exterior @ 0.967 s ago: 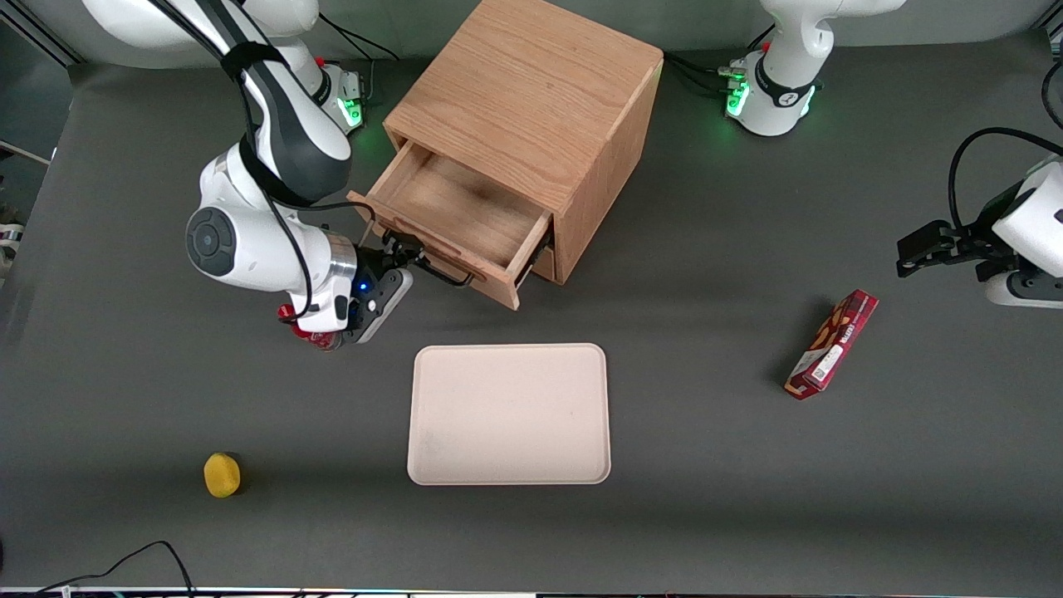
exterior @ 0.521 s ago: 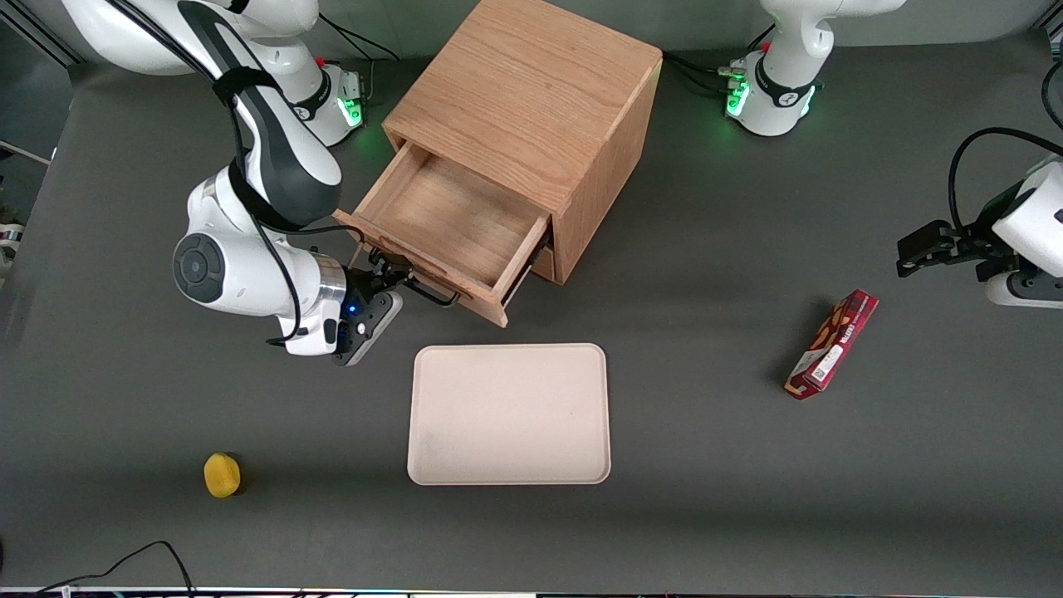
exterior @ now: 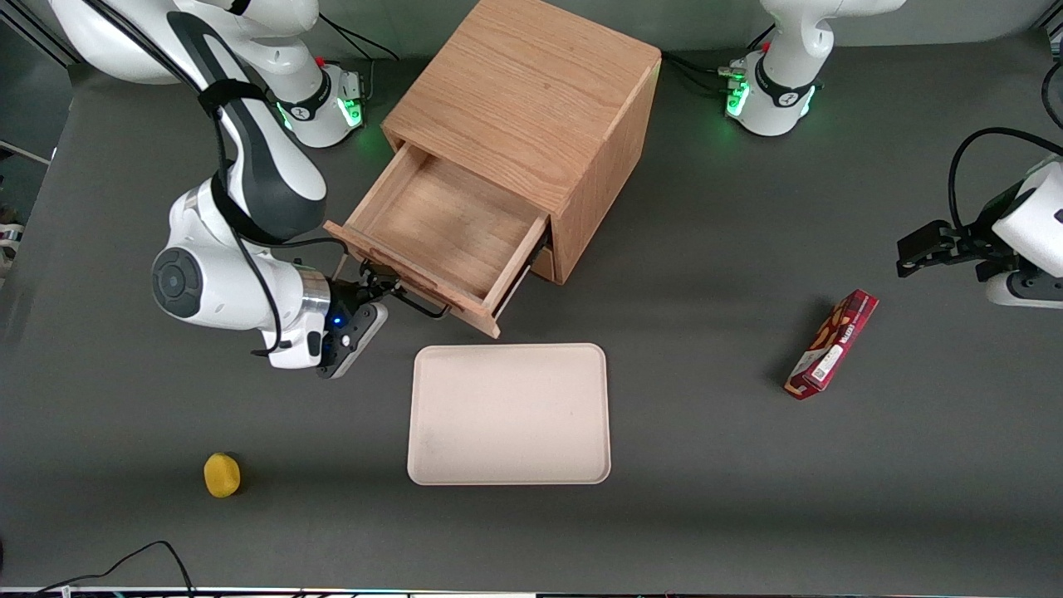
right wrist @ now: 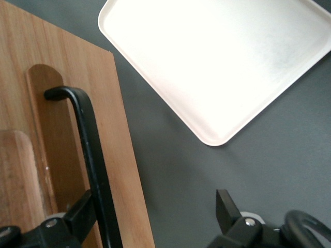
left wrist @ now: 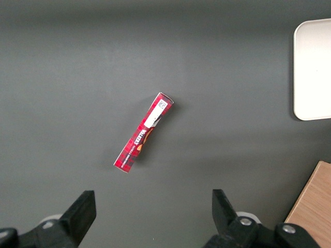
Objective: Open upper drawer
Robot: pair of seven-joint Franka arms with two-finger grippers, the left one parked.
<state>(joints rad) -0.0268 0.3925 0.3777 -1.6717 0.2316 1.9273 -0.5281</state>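
Nearest the front camera: a small yellow object on the dark table, toward the working arm's end. Next, a pale tray, bare, just in front of the cabinet's open drawer. Off toward the parked arm's end, a red snack box, well apart from everything else.

Then the claw, level with the upper drawer's front panel, at one end of the long black wire handle. Spread apart in the wrist view, one finger touching the handle, the other standing clear, so hooked around the bar rather than clamped on it (a pull, not a pinch).

Farther back, the drawer itself, drawn well out of the oak cabinet, inside empty; task looks nearly complete.

Handling, as a judgement: rigid wood on runners, light while empty, likely to slide freely. Handle thin, stiff and smooth, so best taken near the middle for a straight pull; held at the end, some risk of skewing the drawer.
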